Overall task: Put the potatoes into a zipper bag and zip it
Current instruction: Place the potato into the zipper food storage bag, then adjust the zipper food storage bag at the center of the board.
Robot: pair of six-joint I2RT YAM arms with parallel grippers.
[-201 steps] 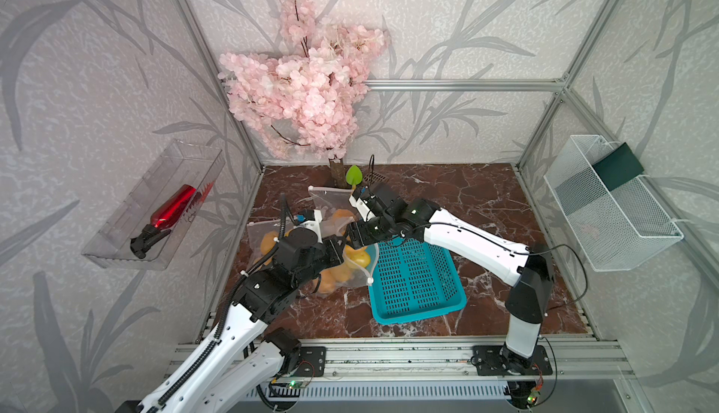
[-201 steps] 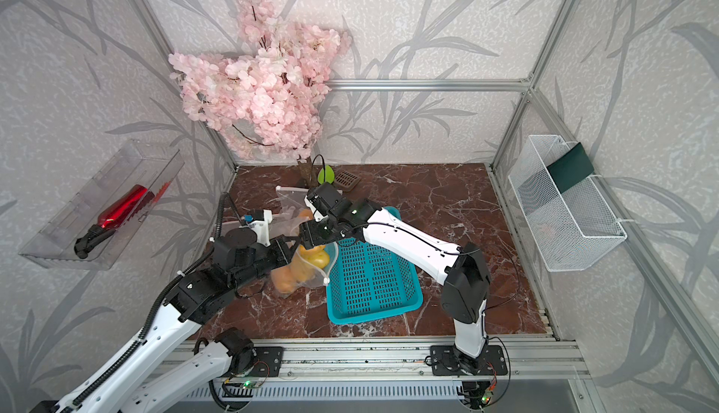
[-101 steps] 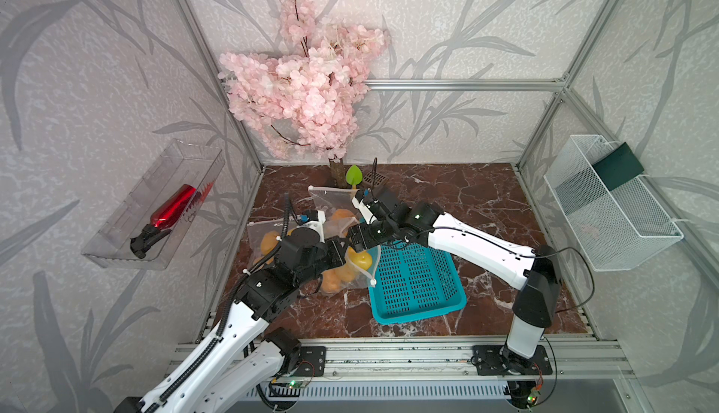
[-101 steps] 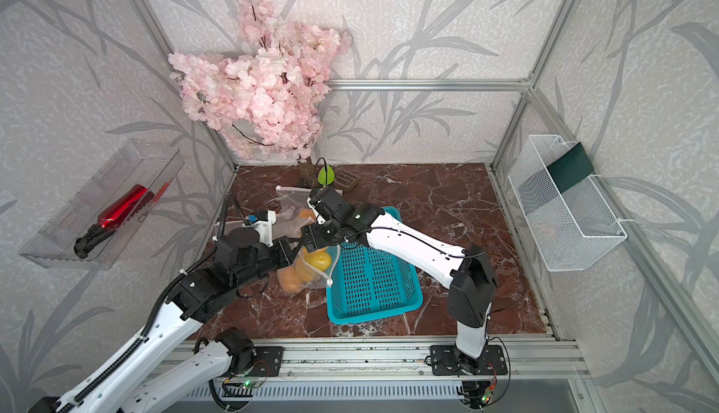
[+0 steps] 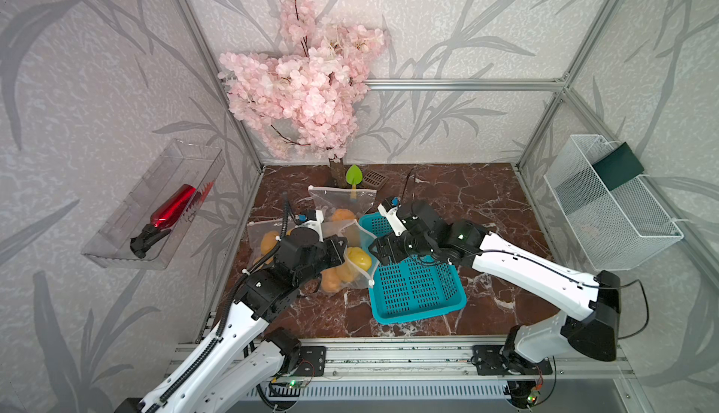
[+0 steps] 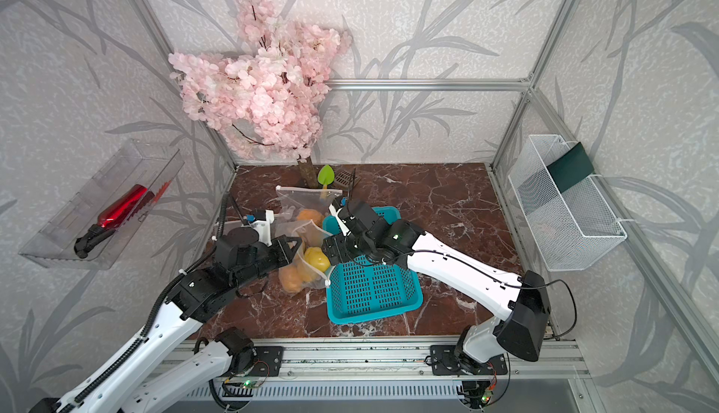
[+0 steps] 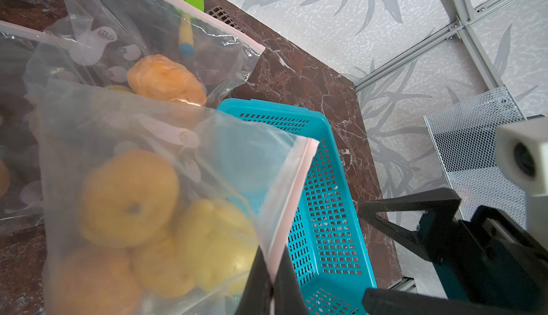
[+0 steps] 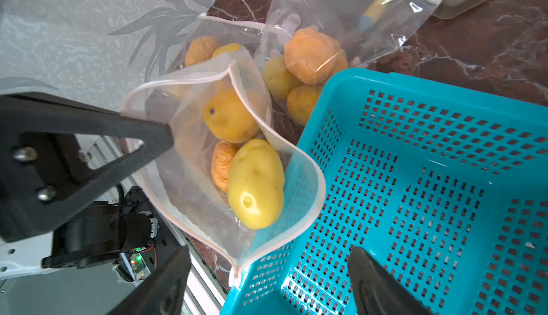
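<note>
A clear zipper bag (image 5: 352, 275) stands open beside the teal basket (image 5: 416, 286), with several orange potatoes (image 7: 130, 197) inside. A paler yellow potato (image 8: 256, 183) lies on top of them and shows in both top views (image 6: 317, 259). My left gripper (image 7: 271, 269) is shut on the bag's pink zip rim and holds the mouth up; its tip also shows in the right wrist view (image 8: 166, 132). My right gripper (image 8: 269, 251) is open with nothing between its fingers. It hangs over the bag's mouth and the basket's near edge (image 5: 375, 253).
Two more zipper bags (image 8: 311, 52) (image 8: 204, 49) with potatoes lie behind the held one. A pink blossom tree (image 5: 307, 96), a green scoop (image 5: 353, 177) and a brown grate (image 5: 375, 178) stand at the back. A wire basket (image 5: 607, 205) hangs on the right wall, and a clear tray holding a red bottle (image 5: 171, 208) on the left wall.
My right gripper has opened wider and drawn back a little from the bag's mouth toward the basket. The left gripper keeps its hold on the rim.
</note>
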